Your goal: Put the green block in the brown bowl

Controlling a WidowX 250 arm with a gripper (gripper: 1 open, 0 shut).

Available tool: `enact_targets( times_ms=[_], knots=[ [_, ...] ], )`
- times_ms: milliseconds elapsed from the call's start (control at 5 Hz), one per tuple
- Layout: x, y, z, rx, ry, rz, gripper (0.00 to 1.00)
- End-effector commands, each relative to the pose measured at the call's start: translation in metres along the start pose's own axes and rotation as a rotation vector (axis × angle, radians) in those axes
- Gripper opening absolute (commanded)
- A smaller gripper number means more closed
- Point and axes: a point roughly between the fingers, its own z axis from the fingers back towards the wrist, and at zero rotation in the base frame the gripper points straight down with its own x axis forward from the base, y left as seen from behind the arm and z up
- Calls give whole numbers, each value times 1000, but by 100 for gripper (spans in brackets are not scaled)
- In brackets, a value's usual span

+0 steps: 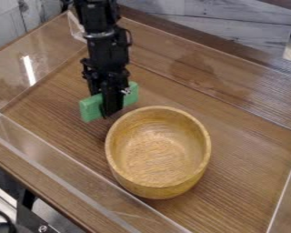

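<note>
The black hand [105, 98] was closed partway, its fingers about the middle of the green block [108, 103], which it had hold of, the two ends of the block sticking out on either side. The block was just beside the brown bowl [158, 152], outside its rim on the upper-left side as the camera saw it, and whether it touched the wooden worktop [233, 118] beneath or hung a little above it could not be told. The bowl stood upright on that worktop, its pale inside open to view.
</note>
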Motion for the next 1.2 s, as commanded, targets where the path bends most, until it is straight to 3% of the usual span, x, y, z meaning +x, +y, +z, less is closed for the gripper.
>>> enact_targets(
  times_ms=[0, 200, 400, 600, 800, 1000],
  knots=[
    [2, -10, 32, 29, -38, 9, 0],
    [-2, -28, 51, 28, -35, 23, 0],
    [-7, -59, 85, 40, -43, 29, 0],
    [-15, -113, 97, 52, -45, -44, 0],
    [-39, -167, 78, 67, -16, -175, 0],
    [-49, -189, 52, 91, -8, -227, 0]
  ],
)
